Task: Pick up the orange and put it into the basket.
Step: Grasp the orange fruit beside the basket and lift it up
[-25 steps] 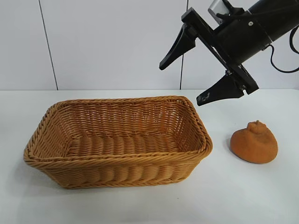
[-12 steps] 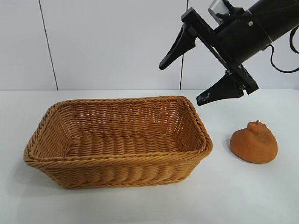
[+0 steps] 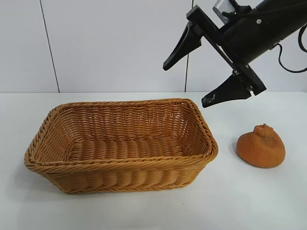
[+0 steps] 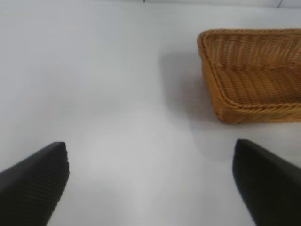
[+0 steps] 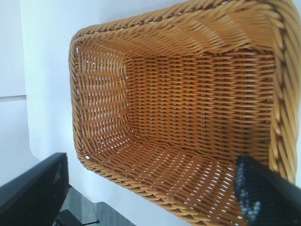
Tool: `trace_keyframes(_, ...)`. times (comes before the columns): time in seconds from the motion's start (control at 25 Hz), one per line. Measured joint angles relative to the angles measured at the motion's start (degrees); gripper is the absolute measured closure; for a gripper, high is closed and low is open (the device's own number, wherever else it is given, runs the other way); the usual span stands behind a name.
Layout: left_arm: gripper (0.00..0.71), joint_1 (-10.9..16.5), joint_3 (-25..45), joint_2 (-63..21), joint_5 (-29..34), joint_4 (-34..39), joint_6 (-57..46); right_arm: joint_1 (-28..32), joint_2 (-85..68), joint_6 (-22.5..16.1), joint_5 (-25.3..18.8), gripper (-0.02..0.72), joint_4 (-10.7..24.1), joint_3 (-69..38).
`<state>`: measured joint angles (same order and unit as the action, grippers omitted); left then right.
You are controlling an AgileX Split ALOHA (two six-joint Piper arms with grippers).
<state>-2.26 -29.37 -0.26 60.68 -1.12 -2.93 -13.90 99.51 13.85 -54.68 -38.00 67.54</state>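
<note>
Orange (image 3: 261, 146) on table, beside basket (image 3: 120, 143) | right gripper (image 3: 206, 67) spread wide, grasping nothing, above basket's right end | left gripper (image 4: 150, 183) likewise spread, empty-jawed.

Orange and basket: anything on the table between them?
Nothing: the exterior view shows only bare white table between the orange and the basket.

From my console I see a white table (image 3: 144, 211) running back to a pale wall (image 3: 115, 43) made of flat panels (two thin dark vertical seams divide them). The light is soft and even, leaving only faint shadows on the tabletop.
</note>
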Motion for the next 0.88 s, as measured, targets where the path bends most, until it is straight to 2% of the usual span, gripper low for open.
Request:
trace_keyframes(0.28,0.037,0.0,0.0,0.0,-0.07,0.0,0.0,0.0,0.0,-13.85,-0.54,0.052,24.21,0.02)
trace_keyframes(0.36,0.037,0.0,0.0,0.0,-0.07,0.0,-0.01,0.14,0.06,-16.61,-0.62,0.052,28.91,0.38)
trace_keyframes(0.48,0.037,0.0,0.0,0.0,-0.01,0.0,-0.01,1.66,0.63,-18.43,-0.62,0.052,31.7,2.9)
trace_keyframes(0.72,0.037,0.0,0.05,0.0,-0.01,0.0,-0.01,5.05,5.36,-18.75,-1.15,0.052,32.27,11.19)
trace_keyframes(0.88,0.037,0.0,0.28,0.0,-0.01,0.0,-0.01,6.2,9.41,-18.75,-2.65,0.052,32.97,13.11)
